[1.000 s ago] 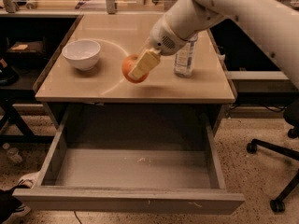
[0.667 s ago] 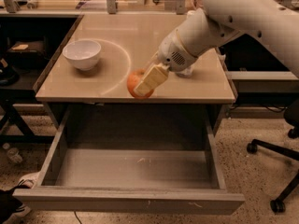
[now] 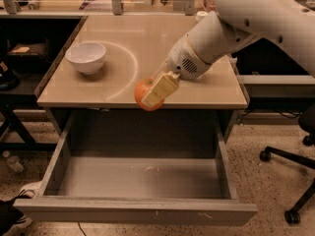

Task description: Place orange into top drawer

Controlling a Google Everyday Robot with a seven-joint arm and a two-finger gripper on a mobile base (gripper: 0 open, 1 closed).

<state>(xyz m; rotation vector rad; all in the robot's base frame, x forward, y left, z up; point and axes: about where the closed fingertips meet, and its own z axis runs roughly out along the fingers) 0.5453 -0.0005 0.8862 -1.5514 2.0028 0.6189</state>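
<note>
The orange (image 3: 143, 93) is held in my gripper (image 3: 153, 94), whose cream fingers (image 3: 161, 87) are shut on it. It hangs in the air at the front edge of the desk top (image 3: 118, 77), above the back of the open top drawer (image 3: 142, 181). The drawer is pulled far out, with a plain grey floor and a scuffed front panel (image 3: 133, 211). My white arm (image 3: 236, 23) reaches in from the upper right.
A white bowl (image 3: 86, 57) stands on the left of the desk top. An office chair base (image 3: 290, 181) is on the floor at the right. Dark shelving (image 3: 19, 58) stands at the left. A shoe (image 3: 27, 191) lies by the drawer's left front corner.
My gripper has carried the orange from the middle of the desk top toward the front edge, and it now hangs over the open drawer.
</note>
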